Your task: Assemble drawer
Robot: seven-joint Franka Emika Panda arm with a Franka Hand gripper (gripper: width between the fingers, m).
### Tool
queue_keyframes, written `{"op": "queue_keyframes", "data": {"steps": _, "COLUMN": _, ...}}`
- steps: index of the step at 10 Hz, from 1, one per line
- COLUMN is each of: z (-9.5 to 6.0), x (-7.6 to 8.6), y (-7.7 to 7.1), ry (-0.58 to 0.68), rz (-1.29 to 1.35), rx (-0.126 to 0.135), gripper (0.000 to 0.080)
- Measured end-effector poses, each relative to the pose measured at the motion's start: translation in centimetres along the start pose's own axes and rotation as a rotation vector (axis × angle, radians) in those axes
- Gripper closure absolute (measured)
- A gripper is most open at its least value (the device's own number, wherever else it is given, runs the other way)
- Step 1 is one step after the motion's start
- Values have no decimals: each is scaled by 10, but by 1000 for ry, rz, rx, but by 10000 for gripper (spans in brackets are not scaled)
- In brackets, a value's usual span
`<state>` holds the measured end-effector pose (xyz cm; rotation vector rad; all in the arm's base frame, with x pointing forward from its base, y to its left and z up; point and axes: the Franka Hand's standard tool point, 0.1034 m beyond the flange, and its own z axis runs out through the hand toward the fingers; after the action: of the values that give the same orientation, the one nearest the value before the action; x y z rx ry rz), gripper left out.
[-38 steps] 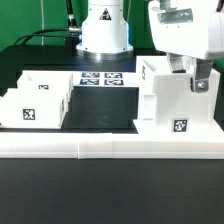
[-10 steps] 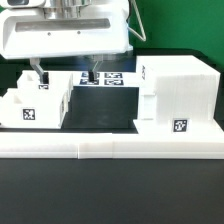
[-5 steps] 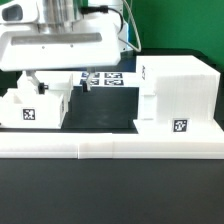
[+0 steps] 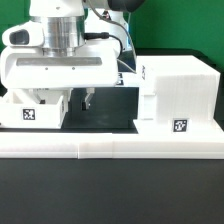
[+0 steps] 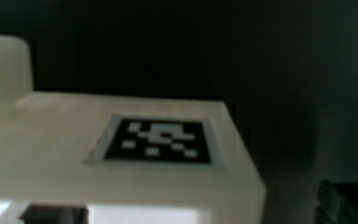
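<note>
Though lower than a moment ago, tool (image 4: 60,98) released and empty, just over the drawer tray (image 4: 30,115).

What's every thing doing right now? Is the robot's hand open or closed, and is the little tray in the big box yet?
gripper: open, low over the tray, holding nothing.
tray: upright, outside the housing, not gripped.
housing: standing at the exterior view's right, apart from the tray.
border wall: lying along the front, untouched.
</note>
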<state>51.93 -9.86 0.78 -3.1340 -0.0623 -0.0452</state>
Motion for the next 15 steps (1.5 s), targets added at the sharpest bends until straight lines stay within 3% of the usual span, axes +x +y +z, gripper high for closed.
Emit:
{"op": "queue_keyframes", "data": {"steps": 4, "z": 2, "x": -3, "y": 0, "ry": 1, "rz": 3, "rx": -4, "gripper": 150}}
{"op": "queue_keyframes", "data": {"steps": 5, "z": 2, "x": -3, "y": 0, "ry": 1, "rz": 3, "rx": -4, "gripper": 242}}
{"op": "queue_keyframes", "data": {"steps": 6, "z": 2, "x": -3, "y": 0, "ry": 1, "rz": 3, "rx": -4, "gripper": 417}}
{"op": "queue_keyframes", "data": {"steps": 7, "z": 2, "x": -3, "y": 0, "ry": 1, "rz": 3, "rx": -4, "gripper": 417}}
{"op": "queue_keyframes", "data": {"steps": 8, "z": 2, "x": -3, "y": 0, "ry": 1, "rz": 3, "rx": -4, "gripper": 614}}
{"op": "queue_keyframes", "data": {"steps": 9, "z": 2, "x": -3, "y": 0, "ry": 1, "rz": 3, "rx": -4, "gripper": 742}}
{"op": "queue_keyframes", "data": {"steps": 15, "z": 2, "x": -3, "y": 0, "ry": 1, "rz": 3, "rx": -4, "gripper": 758}}
